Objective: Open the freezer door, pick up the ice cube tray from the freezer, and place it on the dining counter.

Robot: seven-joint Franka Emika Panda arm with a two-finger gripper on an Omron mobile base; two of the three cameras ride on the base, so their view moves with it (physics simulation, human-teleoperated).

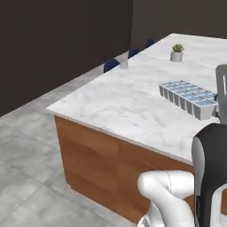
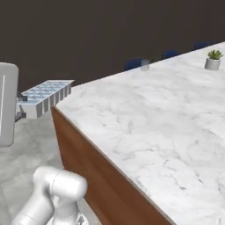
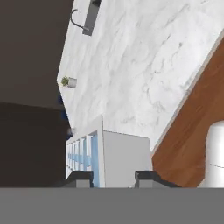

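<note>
White marble dining counter [image 1: 128, 102], wood-sided; gripper [image 3: 113, 178] clamps ice cube tray [image 1: 188, 97].

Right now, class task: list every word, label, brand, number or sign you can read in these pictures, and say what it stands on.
None: nothing readable stands on the ice cube tray, the dining counter, the small potted plant or the wooden counter side.

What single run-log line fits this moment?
gripper: shut on ice cube tray | tray: carried, not yet set on dining counter
</note>
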